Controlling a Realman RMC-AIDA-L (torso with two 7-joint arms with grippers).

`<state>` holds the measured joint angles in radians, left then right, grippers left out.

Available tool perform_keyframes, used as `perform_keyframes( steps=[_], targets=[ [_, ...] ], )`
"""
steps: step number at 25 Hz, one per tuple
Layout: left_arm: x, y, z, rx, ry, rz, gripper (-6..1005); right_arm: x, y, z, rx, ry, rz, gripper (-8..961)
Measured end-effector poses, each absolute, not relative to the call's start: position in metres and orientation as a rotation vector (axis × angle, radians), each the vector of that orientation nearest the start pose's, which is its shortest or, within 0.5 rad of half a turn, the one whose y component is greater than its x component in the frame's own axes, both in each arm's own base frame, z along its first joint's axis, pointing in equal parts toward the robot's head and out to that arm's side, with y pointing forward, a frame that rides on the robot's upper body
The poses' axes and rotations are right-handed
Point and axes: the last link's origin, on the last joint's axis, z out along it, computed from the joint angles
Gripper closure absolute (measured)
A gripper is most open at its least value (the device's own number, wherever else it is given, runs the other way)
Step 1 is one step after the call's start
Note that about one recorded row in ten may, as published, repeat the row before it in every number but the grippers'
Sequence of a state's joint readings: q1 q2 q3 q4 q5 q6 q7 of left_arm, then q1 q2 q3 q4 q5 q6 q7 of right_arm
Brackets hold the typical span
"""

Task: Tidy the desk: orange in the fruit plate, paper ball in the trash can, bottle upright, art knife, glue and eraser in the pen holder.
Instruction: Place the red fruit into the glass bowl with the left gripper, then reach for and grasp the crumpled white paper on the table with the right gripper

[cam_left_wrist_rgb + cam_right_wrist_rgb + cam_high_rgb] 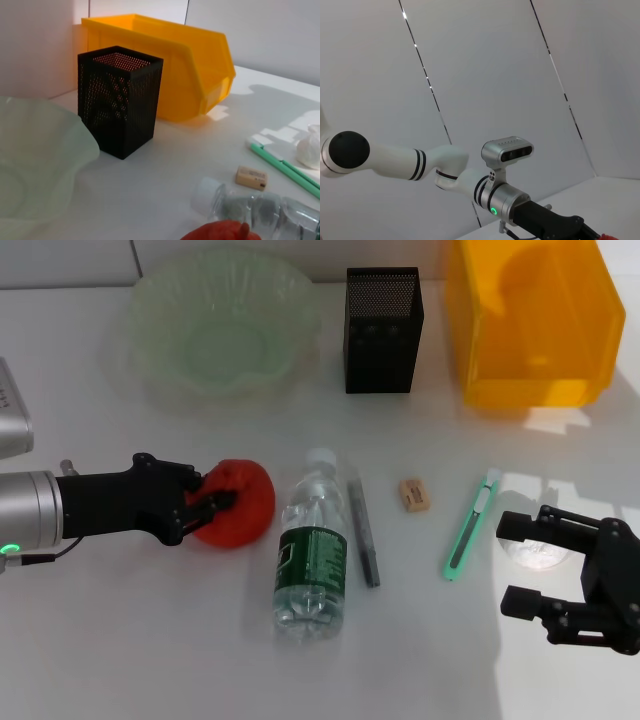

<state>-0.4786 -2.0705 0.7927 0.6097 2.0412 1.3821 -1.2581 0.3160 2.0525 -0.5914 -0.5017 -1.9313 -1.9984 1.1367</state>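
My left gripper (207, 502) reaches in from the left and is closing on the reddish orange (240, 502), which rests on the table; the orange's top (220, 232) shows in the left wrist view. The clear bottle (312, 552) lies on its side beside it. A grey glue stick (364, 530), a tan eraser (414, 494) and the green art knife (471, 525) lie to its right. The paper ball (538, 552) lies on the table beneath my open right gripper (512, 564). At the back stand the green fruit plate (150, 300), black mesh pen holder (383, 335) and yellow trash can (530, 350).
The left wrist view shows the pen holder (120, 100), the trash can (170, 65), the plate's rim (75, 135), the eraser (251, 178), the knife (285, 167) and the bottle (260, 210). The right wrist view shows the left arm (500, 197) against a wall.
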Motion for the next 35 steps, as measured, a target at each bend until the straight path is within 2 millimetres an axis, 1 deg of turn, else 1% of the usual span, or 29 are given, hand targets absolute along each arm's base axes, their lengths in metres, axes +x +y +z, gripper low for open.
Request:
perform_keyframes(
  steps=[4,7,8,9,13,15,16,19,21,24,27,31,34,35],
  targets=[
    [-0.291,0.320,-0.014,-2.709,-0.562,-0.526,810,0.290,0.220,0.014,-2.731,0.572,1.217,150],
    [-0.282,0.320,-0.002,-2.662,-0.545,-0.663,837,0.291,0.219,0.014,-2.726,0.577,1.216,150],
    [-0.277,0.325,0.007,-2.599,-0.527,-0.750,847,0.291,0.219,0.013,-2.725,0.579,1.217,150],
    [-0.277,0.325,0.007,-2.599,-0.527,-0.750,856,0.291,0.218,0.013,-2.724,0.582,1.221,150],
    [-0.262,0.343,0.017,-2.415,-0.469,-0.927,877,0.291,0.218,0.007,-2.703,0.603,1.232,150],
    [-0.254,0.358,0.017,-2.300,-0.461,-0.997,885,0.290,0.219,0.004,-2.694,0.622,1.245,150],
    [-0.251,0.368,0.014,-2.235,-0.469,-1.018,889,0.289,0.219,0.002,-2.691,0.630,1.252,150],
    [-0.244,0.397,0.002,-2.085,-0.549,-1.006,901,0.287,0.220,-0.005,-2.682,0.650,1.267,150],
    [-0.241,0.413,-0.005,-2.040,-0.605,-0.956,909,0.287,0.220,-0.010,-2.665,0.659,1.274,150],
    [-0.236,0.428,-0.014,-2.027,-0.660,-0.880,897,0.288,0.218,-0.015,-2.618,0.671,1.299,150],
    [-0.236,0.433,-0.014,-2.002,-0.687,-0.863,884,0.288,0.217,-0.018,-2.590,0.680,1.318,150],
    [-0.238,0.435,-0.009,-1.948,-0.721,-0.903,687,0.287,0.214,-0.022,-2.580,0.691,1.337,150],
    [-0.238,0.430,-0.009,-1.947,-0.727,-0.950,438,0.287,0.212,-0.023,-2.575,0.694,1.340,150],
    [-0.236,0.427,-0.008,-1.952,-0.724,-0.985,403,0.287,0.212,-0.022,-2.571,0.695,1.341,150]
  ],
)
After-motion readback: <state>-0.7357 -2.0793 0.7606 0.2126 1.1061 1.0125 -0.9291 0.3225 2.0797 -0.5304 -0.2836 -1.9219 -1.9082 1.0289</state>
